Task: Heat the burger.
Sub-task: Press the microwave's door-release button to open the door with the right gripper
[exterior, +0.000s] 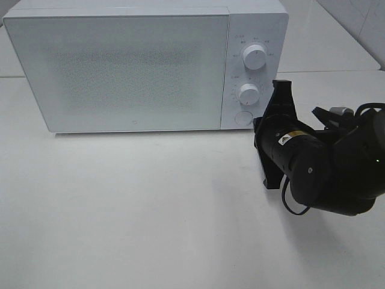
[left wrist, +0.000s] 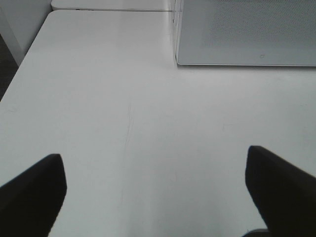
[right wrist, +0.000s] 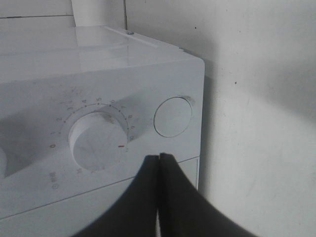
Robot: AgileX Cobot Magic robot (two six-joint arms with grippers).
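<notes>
- The burger shows in none of the three views, so I cannot tell where it is.
- The white microwave (exterior: 120, 66) stands at the back of the table (exterior: 150, 211) with its door shut. The door's speckled panel is opaque, so nothing behind it can be seen.
- On the control strip at the microwave's right side, an upper knob (exterior: 255, 57) sits above a lower knob (exterior: 248, 93), and a round button (exterior: 243, 118) sits below them near the bottom corner.
- In the right wrist view the lower knob is ringed by a printed number scale, with a small red mark at its rim on the side nearest the round button.
- The right gripper (right wrist: 159, 158) is held just in front of this strip. Its two black fingers are pressed flat together with nothing between them, and the tips point at the gap between the lower knob and the round button. Whether the tips touch the panel cannot be told.
- From the high camera, the right arm's dark body lies over the table just to the right of the microwave's front corner.
- The left gripper (left wrist: 158, 197) hangs over bare tabletop well to the left, its jaws spread wide and holding nothing. A corner of the microwave is visible ahead of it.
</notes>
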